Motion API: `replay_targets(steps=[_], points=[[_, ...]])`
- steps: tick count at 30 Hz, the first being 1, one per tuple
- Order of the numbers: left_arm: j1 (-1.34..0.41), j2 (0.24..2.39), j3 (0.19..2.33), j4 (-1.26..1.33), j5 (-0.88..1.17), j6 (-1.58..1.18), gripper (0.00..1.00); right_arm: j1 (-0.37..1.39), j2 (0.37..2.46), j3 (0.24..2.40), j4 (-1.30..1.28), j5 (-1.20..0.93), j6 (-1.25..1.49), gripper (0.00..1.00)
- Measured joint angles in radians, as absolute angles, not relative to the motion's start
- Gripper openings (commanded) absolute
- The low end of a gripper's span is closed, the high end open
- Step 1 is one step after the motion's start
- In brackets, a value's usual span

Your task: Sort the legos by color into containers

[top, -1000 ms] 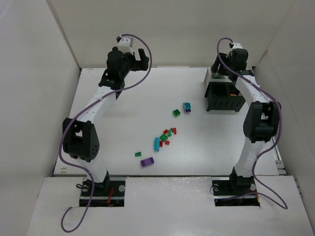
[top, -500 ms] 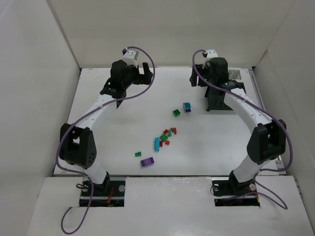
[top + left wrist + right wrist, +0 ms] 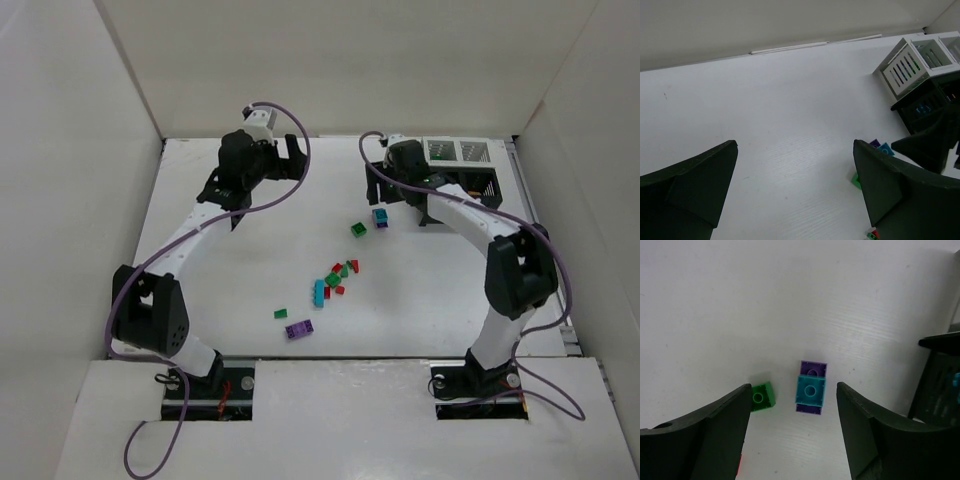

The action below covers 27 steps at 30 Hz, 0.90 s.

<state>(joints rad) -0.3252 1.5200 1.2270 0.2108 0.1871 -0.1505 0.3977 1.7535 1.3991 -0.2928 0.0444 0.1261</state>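
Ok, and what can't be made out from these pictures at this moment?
- Black bins: contents hidden; the right arm crosses them in the top view, and the right wrist view's edge cuts them off.
- White bins: contents too small from above; slats screen them in the left wrist view.
- Central brick cluster: too small in the top view to count.
- Teal brick over purple brick: clipped together or just resting, unclear.

Your left gripper [image 3: 795, 145] hangs wide open; your right gripper [image 3: 793, 386] points down, jaws parted.
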Motion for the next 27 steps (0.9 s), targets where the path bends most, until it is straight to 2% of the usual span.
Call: replay_targets(steps=[6, 13, 19, 20, 25, 27], points=[[-0.325, 1.502, 1.195, 0.192, 0.185, -0.155, 1.00, 0.426, 1.904, 1.427, -0.359, 0.070, 0.163, 0.73], [-0.325, 1.481, 1.184, 0.182, 0.184, -0.155, 1.00, 0.414, 1.962, 1.431, -0.397, 0.076, 0.191, 0.73], [-0.325, 1.477, 1.184, 0.181, 0.187, -0.155, 1.00, 0.407, 1.979, 1.439, -0.389, 0.076, 0.207, 0.63], [-0.325, 1.477, 1.184, 0.181, 0.189, -0.155, 1.00, 0.406, 1.981, 1.439, -0.387, 0.075, 0.207, 0.55], [-0.325, 1.477, 1.184, 0.181, 0.202, -0.155, 1.00, 0.393, 1.981, 1.439, -0.372, 0.066, 0.212, 0.42], [-0.325, 1.477, 1.184, 0.181, 0.208, -0.155, 1.00, 0.385, 1.981, 1.439, -0.369, 0.061, 0.214, 0.40]])
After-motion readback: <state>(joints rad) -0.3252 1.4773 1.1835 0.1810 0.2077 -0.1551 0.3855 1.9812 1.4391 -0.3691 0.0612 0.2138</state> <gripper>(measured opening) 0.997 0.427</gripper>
